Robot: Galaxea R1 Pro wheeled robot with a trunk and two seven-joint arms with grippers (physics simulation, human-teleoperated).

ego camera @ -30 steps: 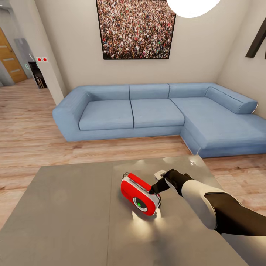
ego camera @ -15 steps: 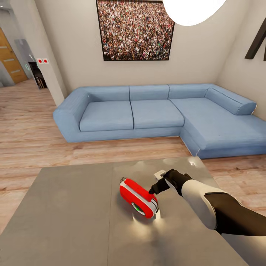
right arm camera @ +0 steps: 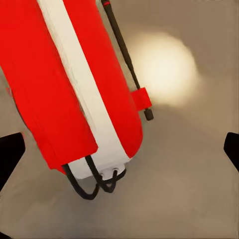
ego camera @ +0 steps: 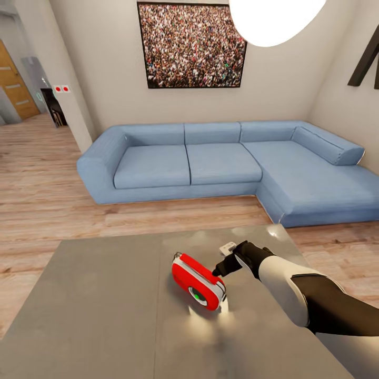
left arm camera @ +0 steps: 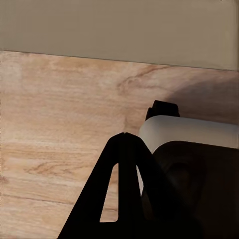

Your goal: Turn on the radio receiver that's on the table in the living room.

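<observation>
Lower right of the head view, the right gripper (ego camera: 217, 271) has its fingers spread wide with nothing held, tips right against the radio receiver (ego camera: 198, 281), which stands upright mid-frame on the grey table (ego camera: 105, 305). Looks like the switch is already pressed, its mark green, so next the gripper needs to back away without shoving the radio further. Blue sofa (ego camera: 210, 163) sits beyond; left gripper (left arm camera: 124, 199) hangs over floor, can't tell its state.

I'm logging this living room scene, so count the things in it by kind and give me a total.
radio receiver: 1
table: 1
blue L-shaped sofa: 1
crowd-photo wall picture: 1
white pendant lamp: 1
Total: 5
</observation>
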